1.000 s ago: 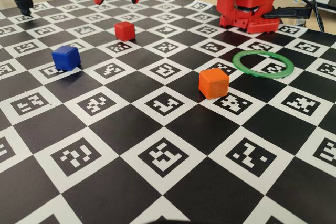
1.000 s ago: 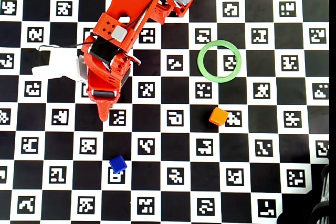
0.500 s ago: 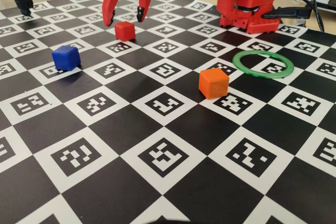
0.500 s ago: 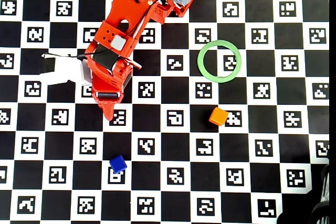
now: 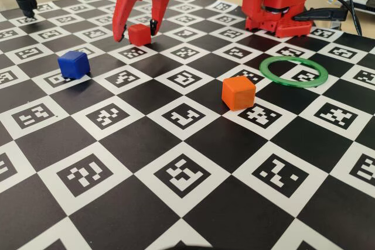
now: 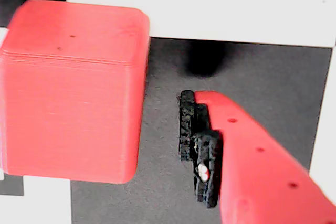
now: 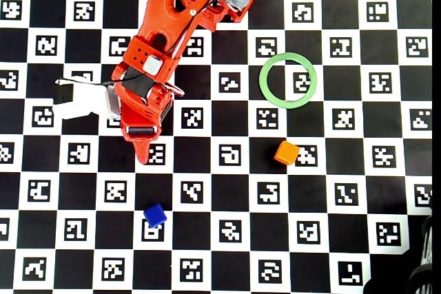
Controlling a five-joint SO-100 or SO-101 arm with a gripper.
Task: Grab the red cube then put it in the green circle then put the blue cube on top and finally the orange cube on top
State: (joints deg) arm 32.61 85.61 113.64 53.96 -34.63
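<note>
The red cube point(image 5: 139, 34) sits on the bench point(image 5: 193, 144) between the two fingers of the gripper point(image 5: 136, 32), which stands open around it with its tips lowered to the board on either side. In the wrist view the red cube point(image 6: 71, 90) fills the left half of the frame, and one black-padded finger point(image 6: 202, 145) stands just beside its right face with a narrow dark gap between them, so nothing is clamped. In the overhead view the arm point(image 7: 162, 53) covers the cube entirely, and only the gripper's pointed red end point(image 7: 141, 148) shows below it. In the fixed view the blue cube point(image 5: 74, 64) lies nearer the camera and to the left of the gripper, with clear board between them. The orange cube point(image 5: 238, 92) lies well apart to the right and nearer the camera. The green circle point(image 5: 293, 71) lies flat beyond the orange cube, farther right, near the arm's red base point(image 5: 275, 1). Open checkered board lies between the gripper and the circle.
</note>
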